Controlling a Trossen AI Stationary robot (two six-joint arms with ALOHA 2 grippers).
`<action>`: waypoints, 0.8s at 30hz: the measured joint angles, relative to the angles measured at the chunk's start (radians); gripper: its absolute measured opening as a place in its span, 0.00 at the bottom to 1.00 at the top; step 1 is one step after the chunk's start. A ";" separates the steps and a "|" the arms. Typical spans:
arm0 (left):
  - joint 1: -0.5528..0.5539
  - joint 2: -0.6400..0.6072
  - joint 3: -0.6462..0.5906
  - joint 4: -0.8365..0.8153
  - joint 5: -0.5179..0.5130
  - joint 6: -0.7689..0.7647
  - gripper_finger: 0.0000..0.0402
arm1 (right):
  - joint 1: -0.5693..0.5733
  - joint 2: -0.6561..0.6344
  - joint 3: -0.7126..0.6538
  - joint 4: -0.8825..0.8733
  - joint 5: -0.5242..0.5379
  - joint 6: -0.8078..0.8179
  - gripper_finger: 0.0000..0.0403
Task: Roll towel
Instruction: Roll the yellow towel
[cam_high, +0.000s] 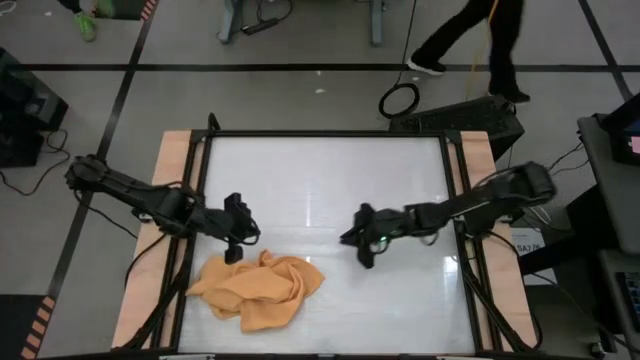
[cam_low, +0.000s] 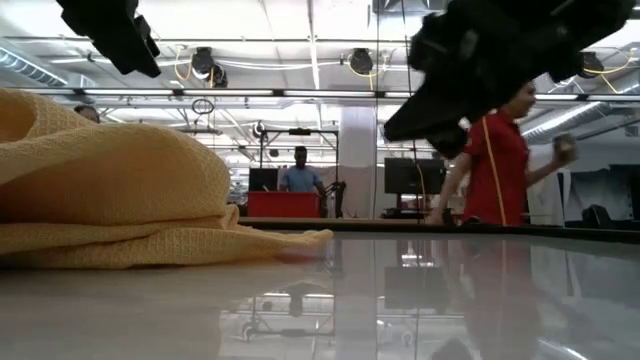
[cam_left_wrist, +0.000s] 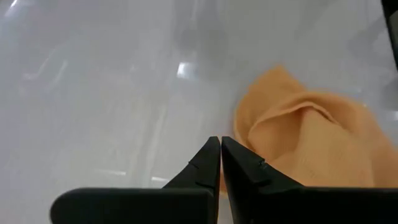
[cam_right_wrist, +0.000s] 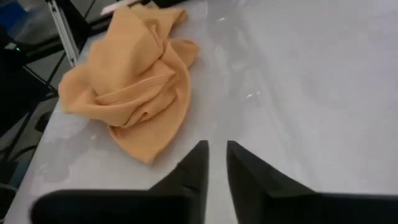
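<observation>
Both arms hover, rolling not begun: towel (cam_high: 258, 287) crumpled on bench (cam_high: 320, 180). Left claw (cam_high: 237, 240) shut, empty; right claw (cam_high: 356, 245) barely parted, empty. Next, probably spread it flat.

Two arms reach in over the table.
The left gripper (cam_high: 238, 232) has its fingers pressed together and holds nothing. The right gripper (cam_high: 357, 243) has a small gap between its fingers (cam_right_wrist: 196, 163) and holds nothing.

A lab: exposed ceiling rails (cam_low: 300, 95), monitors (cam_low: 410, 175), floor cables (cam_high: 400, 98).
</observation>
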 joint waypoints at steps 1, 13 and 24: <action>0.000 0.014 -0.002 0.002 0.000 -0.006 0.06 | 0.007 0.056 0.027 0.012 0.000 0.010 0.19; 0.001 0.102 -0.003 0.004 0.037 -0.079 0.27 | 0.059 0.503 0.408 -0.120 0.046 0.037 0.47; 0.001 0.172 -0.003 0.004 0.053 -0.078 0.44 | 0.086 0.572 0.508 -0.179 0.056 -0.046 0.40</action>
